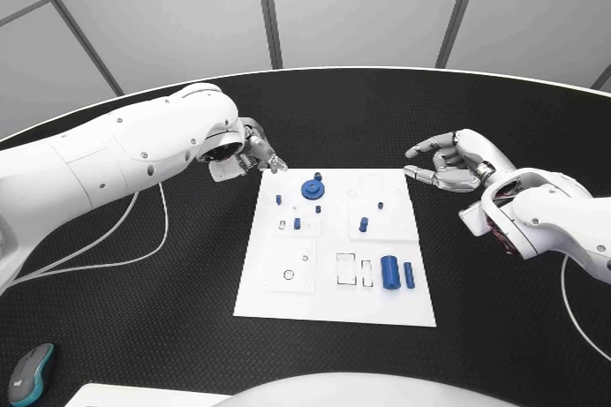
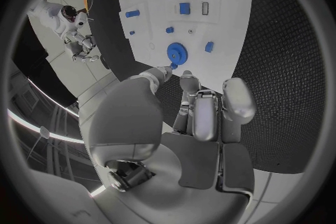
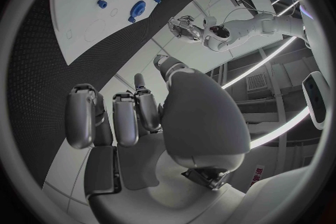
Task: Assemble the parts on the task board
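Observation:
The white task board lies in the middle of the black table. A blue gear stands near its far edge, with several small blue pegs below it. A thick blue cylinder and a thin one lie at the near right. My left hand hovers at the board's far left corner, fingers apart and holding nothing. In the left wrist view its fingertips are just short of the gear. My right hand hangs beyond the far right corner, loosely curved and holding nothing.
A teal and grey device lies at the table's near left edge beside a white sheet. A white cable trails under the left arm. Bare black table surrounds the board.

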Motion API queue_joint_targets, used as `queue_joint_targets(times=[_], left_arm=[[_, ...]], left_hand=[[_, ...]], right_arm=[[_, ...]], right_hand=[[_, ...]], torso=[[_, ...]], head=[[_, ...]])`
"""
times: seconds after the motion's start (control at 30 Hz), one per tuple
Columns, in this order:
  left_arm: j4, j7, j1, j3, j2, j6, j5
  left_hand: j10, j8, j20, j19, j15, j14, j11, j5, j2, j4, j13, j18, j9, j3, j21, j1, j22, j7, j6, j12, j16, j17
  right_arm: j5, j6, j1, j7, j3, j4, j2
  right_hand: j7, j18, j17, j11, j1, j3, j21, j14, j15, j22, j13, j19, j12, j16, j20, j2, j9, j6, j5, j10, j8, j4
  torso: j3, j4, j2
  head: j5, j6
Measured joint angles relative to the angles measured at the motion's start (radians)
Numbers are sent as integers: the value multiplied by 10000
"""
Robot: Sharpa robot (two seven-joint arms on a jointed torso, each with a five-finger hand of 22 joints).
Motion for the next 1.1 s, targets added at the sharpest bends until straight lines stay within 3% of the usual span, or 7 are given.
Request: queue_joint_targets(times=[0.17,0.43,0.57,0.73,0.83,1.1], left_arm=[[-314,74,3,0,150,62,-203],[-961,174,-72,-4,469,289,-400],[-1356,255,-211,-5,685,378,-428],[-1660,329,-358,-7,854,460,-440],[-1815,348,-405,-7,924,551,-445],[-2181,357,-487,-12,1074,867,-637]], left_hand=[[-38,-77,27,-27,36,36,38,-142,-70,44,-18,1,-68,-136,-44,-70,-66,41,-41,0,-66,-1],[-183,-362,76,-76,127,15,177,-1445,79,74,-30,0,-424,-723,-111,-379,-113,149,-148,115,-114,-1],[-251,-435,76,-76,178,37,181,-2184,176,74,-48,0,-650,-1063,-111,-475,-113,201,-201,169,-114,-1],[-287,-435,101,-51,178,36,217,-2849,345,77,-71,0,-838,-1496,-111,-516,-113,201,-201,230,-114,-2],[-287,-435,102,-50,177,36,217,-3072,402,87,-71,1,-916,-1697,-111,-554,-100,201,-201,286,-114,-2],[-287,-435,102,-50,178,36,217,-3185,495,86,-55,0,-978,-1858,-111,-555,-27,201,-201,325,-114,-1]], right_arm=[[0,0,-6,5,0,10,16],[0,-8,-10,13,0,27,57],[0,-19,-10,18,0,53,63],[0,-30,-10,26,0,76,64],[0,-32,-10,33,1,74,80],[0,-30,-11,43,1,79,114]], right_hand=[[0,0,-1,0,0,0,0,0,0,0,0,0,0,0,0,0,0,0,0,0,0,0],[0,0,-1,0,0,0,0,0,0,0,-1,0,0,0,0,0,1,0,0,0,0,0],[0,0,-1,0,0,0,0,0,0,-1,-1,0,0,0,0,0,1,0,0,0,0,0],[0,0,-2,0,0,0,0,0,0,-1,-2,0,0,0,0,0,1,0,0,0,0,0],[0,0,-2,0,0,0,0,0,0,-1,-2,0,0,0,0,0,1,0,0,0,0,-1],[0,1,-2,0,0,0,0,0,0,-1,-3,0,0,0,0,0,1,0,0,0,0,-1]], torso=[[7,-4,29],[2,-1,78],[-3,-15,107],[-22,-41,156],[-33,-56,176],[-45,-69,202]], head=[[52,50],[112,75],[132,85],[169,128],[189,136],[211,147]])
